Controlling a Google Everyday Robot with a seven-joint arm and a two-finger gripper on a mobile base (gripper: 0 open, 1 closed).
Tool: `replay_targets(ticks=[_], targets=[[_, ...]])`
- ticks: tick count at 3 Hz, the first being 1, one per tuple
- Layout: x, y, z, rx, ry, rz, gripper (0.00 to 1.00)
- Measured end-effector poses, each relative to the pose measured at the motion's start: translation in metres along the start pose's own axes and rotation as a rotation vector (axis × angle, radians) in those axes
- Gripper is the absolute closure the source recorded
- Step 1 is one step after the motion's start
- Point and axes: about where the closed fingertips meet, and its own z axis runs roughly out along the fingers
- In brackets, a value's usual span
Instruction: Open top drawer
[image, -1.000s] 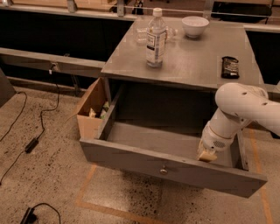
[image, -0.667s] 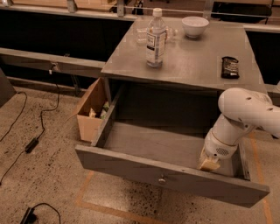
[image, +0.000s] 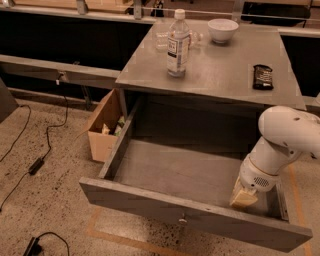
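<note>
The top drawer (image: 150, 202) stands pulled far out from under the tabletop (image: 220, 75). The gripper (image: 244, 197) dips into its right front corner, just behind the front panel; whether it is clenched or released, I cannot tell. The white arm (image: 285, 135) bends down from the right. A bottle (image: 178, 44) stands on the tabletop beyond.

Lab or workshop, speckled floor (image: 45, 210) with loose cables (image: 36, 165) and tape lines (image: 115, 239), grey desk (image: 220, 75), tool (image: 243, 198) inside the open top drawer (image: 150, 202)

My gripper (image: 243, 198), under glossy white plastic, sits in the matt grey drawer (image: 140, 202). The knob (image: 183, 218) is shiny metal, the bottle (image: 178, 45) clear plastic, the box (image: 102, 142) cardboard.
</note>
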Motion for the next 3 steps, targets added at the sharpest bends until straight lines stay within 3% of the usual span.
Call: replay_targets(ticks=[1,2,3], targets=[[-0.003,-0.031,-0.014,0.127,-0.058,0.009,1.0],[0.008,-0.058,-0.057,0.295,-0.142,0.054,1.0],[0.019,-0.062,-0.094,0.388,-0.209,0.094,1.0]])
